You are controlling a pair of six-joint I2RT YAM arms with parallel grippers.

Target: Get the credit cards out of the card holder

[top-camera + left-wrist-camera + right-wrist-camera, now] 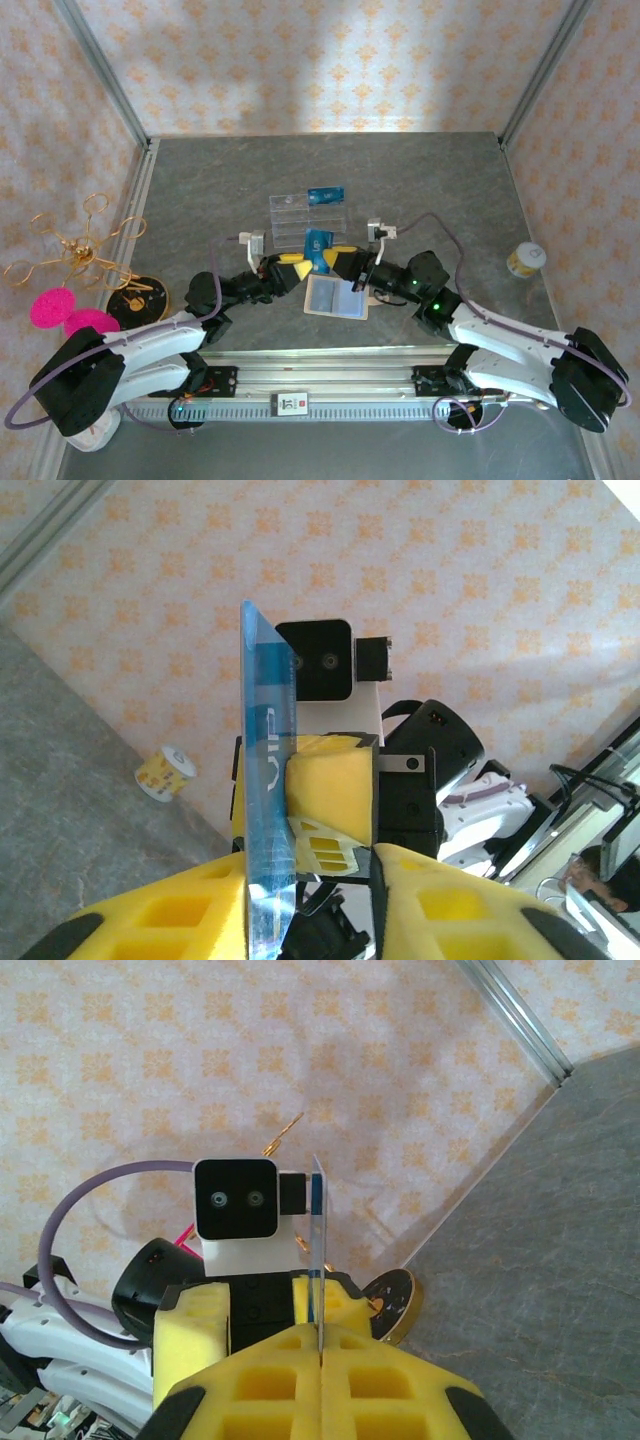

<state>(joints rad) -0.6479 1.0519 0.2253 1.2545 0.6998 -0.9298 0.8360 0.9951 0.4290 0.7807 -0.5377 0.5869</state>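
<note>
right gripper [320,1345] pinches a credit card [318,1210] seen edge-on; left gripper [312,905] spread beside it.

Two blue credit cards [319,242] are in sight, the second card [326,194] included; one beige card holder [335,297]; one clear compartment tray [290,215]; one small yellow-and-white tub [525,260]; two pink discs [52,306]; one gold wire ornament [75,245]; one round dark stand [138,298]; and two robot arms [150,345]
</note>
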